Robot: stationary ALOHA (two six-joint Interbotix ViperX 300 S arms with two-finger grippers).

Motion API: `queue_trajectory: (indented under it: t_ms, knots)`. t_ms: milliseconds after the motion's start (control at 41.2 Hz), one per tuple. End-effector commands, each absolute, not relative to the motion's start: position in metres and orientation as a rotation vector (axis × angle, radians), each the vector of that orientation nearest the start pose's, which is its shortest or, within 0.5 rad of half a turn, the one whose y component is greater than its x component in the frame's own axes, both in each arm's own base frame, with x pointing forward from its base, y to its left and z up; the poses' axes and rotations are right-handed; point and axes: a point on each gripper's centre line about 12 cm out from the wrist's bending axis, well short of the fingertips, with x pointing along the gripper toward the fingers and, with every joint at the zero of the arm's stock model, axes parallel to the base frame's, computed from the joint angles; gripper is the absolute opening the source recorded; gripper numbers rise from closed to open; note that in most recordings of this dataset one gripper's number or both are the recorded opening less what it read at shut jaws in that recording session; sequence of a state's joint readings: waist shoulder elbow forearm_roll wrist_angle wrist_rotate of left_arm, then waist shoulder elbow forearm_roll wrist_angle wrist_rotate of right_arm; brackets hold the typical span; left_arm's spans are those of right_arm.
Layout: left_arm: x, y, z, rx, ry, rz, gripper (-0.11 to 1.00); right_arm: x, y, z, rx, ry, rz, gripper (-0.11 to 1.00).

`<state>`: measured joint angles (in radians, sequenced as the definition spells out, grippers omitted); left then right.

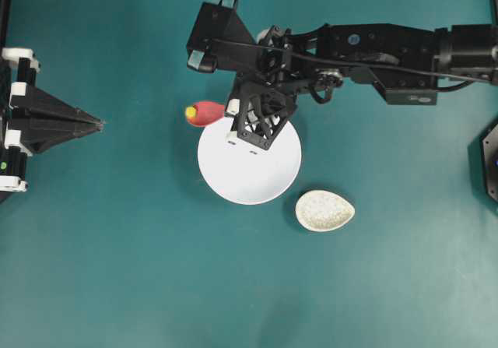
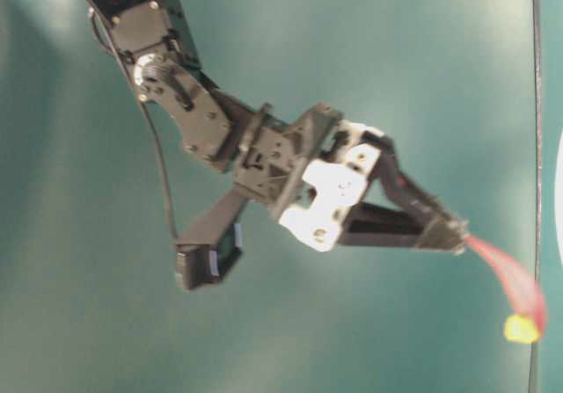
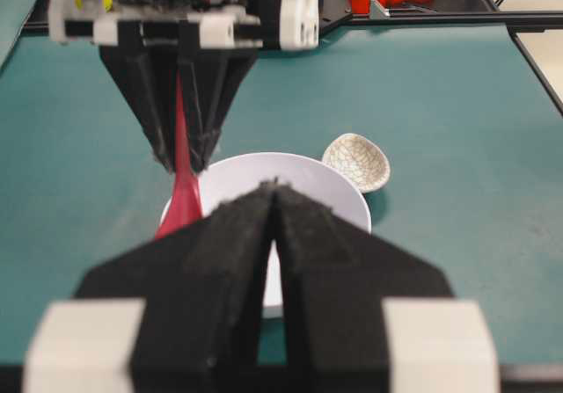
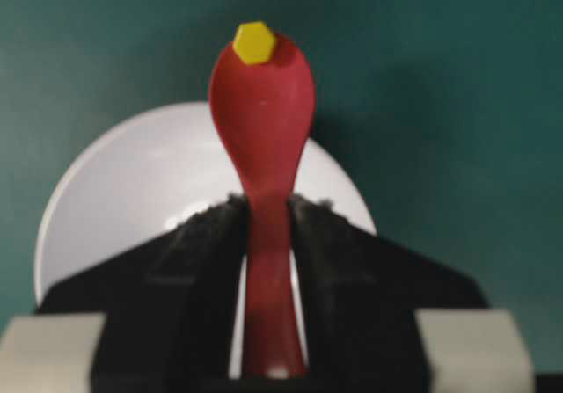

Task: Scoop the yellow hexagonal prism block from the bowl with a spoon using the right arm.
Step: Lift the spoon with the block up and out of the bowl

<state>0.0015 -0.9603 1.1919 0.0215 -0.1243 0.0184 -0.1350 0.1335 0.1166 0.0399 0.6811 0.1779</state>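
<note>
Right gripper [image 4: 266, 235] clamps the spoon [image 4: 264, 103] handle; block [image 4: 254, 42] rides the far tip, beyond the bowl [image 4: 132, 173] rim.

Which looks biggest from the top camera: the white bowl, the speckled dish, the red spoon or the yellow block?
1. White bowl
2. Speckled dish
3. Red spoon, though its handle is hidden under the right gripper
4. Yellow block, smallest

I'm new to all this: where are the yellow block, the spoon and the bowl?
yellow block [image 4: 254, 42]: right wrist view, its top face.
spoon [image 4: 262, 103]: right wrist view, middle of the scoop.
bowl [image 1: 249, 173]: overhead view, bare white inside.
</note>
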Motion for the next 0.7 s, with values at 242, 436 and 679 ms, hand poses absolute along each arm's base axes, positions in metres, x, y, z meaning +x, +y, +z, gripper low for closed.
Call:
queue_trajectory:
  t_ms: [242, 436, 679]
  knots:
    - [0.200, 0.000, 0.269, 0.041, 0.103, -0.004, 0.01, 0.452, -0.060, 0.287, 0.255, 0.739, -0.188, 0.24]
    - [0.200, 0.000, 0.269, 0.041, 0.104, -0.005, 0.01, 0.449, -0.060, 0.295, 0.239, 0.665, -0.186, 0.24]
    - [0.200, 0.000, 0.269, 0.041, 0.104, -0.004, 0.01, 0.442, -0.061, 0.305, 0.178, 0.514, -0.178, 0.24]
